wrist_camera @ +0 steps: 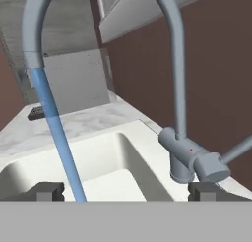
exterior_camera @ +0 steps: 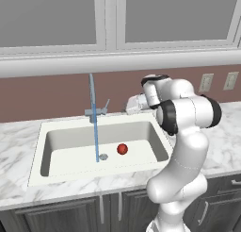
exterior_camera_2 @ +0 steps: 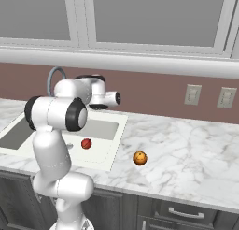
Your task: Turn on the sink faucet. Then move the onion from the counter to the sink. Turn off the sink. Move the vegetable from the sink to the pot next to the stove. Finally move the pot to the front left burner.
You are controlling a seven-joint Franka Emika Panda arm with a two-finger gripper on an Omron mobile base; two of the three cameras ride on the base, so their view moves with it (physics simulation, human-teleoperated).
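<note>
The sink faucet (exterior_camera: 92, 94) is a tall grey-blue gooseneck, and a blue stream of water (exterior_camera: 96, 136) runs from it into the cream sink (exterior_camera: 70, 136). The red onion (exterior_camera: 122, 149) lies on the basin floor right of the drain, also seen as a red ball (exterior_camera_2: 86, 143). My gripper (exterior_camera: 128, 105) hovers open over the sink's back rim, just right of the faucet's side lever (exterior_camera: 106, 105). In the hand view the gripper (wrist_camera: 126, 191) faces the faucet base (wrist_camera: 182, 160), with the lever (wrist_camera: 241, 150) at the right. The pot and the stove are out of view.
An orange ball with dark stripes (exterior_camera_2: 139, 158) sits on the marble counter (exterior_camera_2: 186, 149) right of the sink. Wall outlets (exterior_camera_2: 192, 94) are on the backsplash. A grey box (wrist_camera: 78, 83) stands on the counter beyond the sink's far end.
</note>
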